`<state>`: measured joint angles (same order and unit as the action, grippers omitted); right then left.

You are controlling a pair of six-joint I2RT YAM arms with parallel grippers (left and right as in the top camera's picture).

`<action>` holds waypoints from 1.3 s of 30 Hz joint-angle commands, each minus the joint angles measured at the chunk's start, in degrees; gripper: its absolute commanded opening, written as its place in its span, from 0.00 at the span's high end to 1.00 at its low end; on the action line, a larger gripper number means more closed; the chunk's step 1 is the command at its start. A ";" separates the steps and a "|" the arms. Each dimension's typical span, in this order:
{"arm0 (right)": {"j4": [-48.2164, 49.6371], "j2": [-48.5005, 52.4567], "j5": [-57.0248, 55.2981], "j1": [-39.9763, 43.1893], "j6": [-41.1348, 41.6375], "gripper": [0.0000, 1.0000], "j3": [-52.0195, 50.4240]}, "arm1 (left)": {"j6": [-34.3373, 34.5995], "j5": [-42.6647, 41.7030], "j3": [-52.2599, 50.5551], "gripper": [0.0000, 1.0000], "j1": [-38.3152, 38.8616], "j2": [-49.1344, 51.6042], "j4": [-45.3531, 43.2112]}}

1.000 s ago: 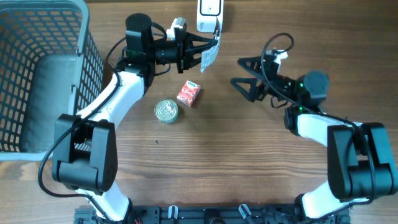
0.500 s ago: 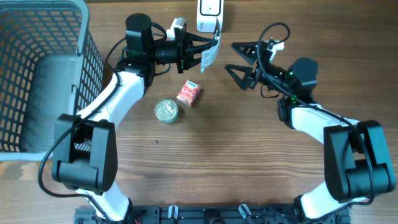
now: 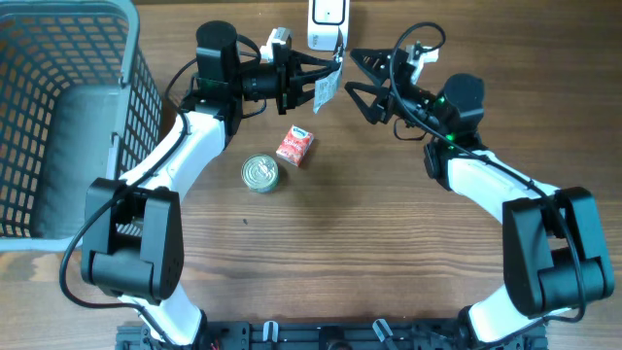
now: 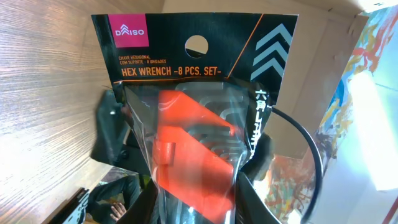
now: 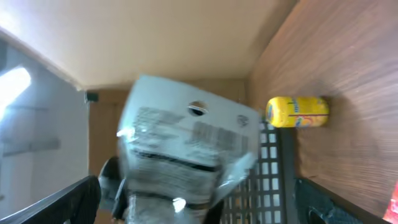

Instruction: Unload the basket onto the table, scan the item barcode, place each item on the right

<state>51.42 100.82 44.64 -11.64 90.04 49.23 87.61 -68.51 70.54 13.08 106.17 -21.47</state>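
The hex wrench pack (image 4: 198, 118) hangs in the air above the tabletop (image 3: 389, 253), just in front of the white scanner (image 3: 328, 19), with the left gripper (image 3: 328, 86) fingers clenched on it. Its barcode (image 5: 217, 134) faces the right gripper (image 3: 351, 70), whose fingers are spread wide just beside the pack without touching it. This looks like the handover step. Next, the barcode side likely has to turn toward the scanner. The basket (image 3: 131, 58) at far left shows no goods inside; a tin can (image 3: 259, 173) and red carton (image 3: 294, 147) lie outside it.
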 commanded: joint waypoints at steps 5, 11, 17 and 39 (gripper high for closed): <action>-1.46 0.98 -6.16 -4.83 0.17 0.00 1.14 | 0.33 -0.87 0.02 0.96 0.15 -1.62 -0.44; -0.94 0.98 -8.26 -4.92 0.37 0.02 1.14 | 0.33 -0.87 0.02 0.96 0.17 -1.62 -0.44; -0.94 0.98 -10.38 -4.92 0.02 0.29 1.14 | 0.33 -0.87 0.02 0.96 0.17 -1.62 -0.44; 2.64 0.98 -9.22 -4.92 4.22 0.42 1.14 | 0.31 -0.87 0.02 0.96 0.17 -1.62 -0.44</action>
<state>53.19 100.95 35.94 -16.47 92.60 50.06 87.81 -67.64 70.26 13.04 106.17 -21.71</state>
